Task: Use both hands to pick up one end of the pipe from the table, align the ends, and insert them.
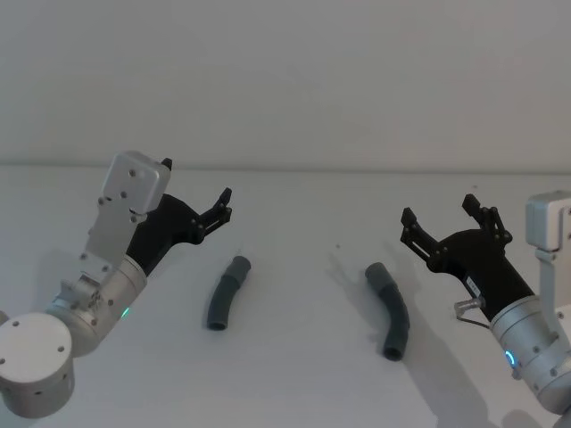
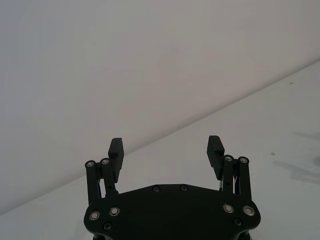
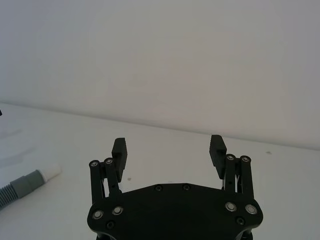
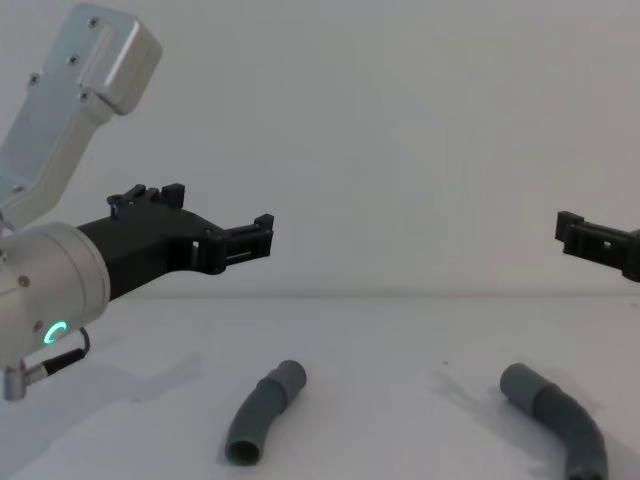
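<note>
Tabletop (image 1: 303, 383): pipe pcs (image 1: 228, 292) apart, untouched.

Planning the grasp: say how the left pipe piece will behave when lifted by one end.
The left pipe piece may flex: its body looks ribbed and bent. Its open end suggests it is hollow, likely light. Curved, it should rock, not roll far.

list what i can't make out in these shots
Right wrist view: the collared pipe piece is cut off by the frame edge, hiding most of its ribbed body.
Chest view: the right pipe piece runs off the bottom edge, near end hidden.
Chest view: the right gripper is cut by the right edge.
</note>
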### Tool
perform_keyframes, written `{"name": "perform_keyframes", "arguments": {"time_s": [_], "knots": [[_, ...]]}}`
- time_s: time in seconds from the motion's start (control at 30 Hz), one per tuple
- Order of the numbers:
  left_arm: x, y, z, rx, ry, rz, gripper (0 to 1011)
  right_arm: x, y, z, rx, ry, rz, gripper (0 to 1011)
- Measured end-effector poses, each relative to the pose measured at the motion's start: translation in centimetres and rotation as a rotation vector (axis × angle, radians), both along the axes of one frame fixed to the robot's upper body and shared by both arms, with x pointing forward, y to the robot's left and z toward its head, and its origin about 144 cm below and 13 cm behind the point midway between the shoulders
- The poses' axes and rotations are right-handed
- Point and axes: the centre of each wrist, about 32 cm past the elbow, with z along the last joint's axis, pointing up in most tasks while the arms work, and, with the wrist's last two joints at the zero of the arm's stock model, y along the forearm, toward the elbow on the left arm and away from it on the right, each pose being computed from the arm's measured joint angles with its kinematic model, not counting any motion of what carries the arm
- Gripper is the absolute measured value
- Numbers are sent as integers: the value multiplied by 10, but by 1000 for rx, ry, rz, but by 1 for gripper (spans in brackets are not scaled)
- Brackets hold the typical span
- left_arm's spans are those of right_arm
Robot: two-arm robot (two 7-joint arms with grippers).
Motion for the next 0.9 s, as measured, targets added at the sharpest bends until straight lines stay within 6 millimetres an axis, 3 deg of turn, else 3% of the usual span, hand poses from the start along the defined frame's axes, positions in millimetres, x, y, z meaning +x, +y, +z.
{"name": "perform_keyframes", "arguments": {"time_s": [0.9], "knots": [[0,0,0,0,0,0,1001,0,0,0,0,0,0,1000]]}}
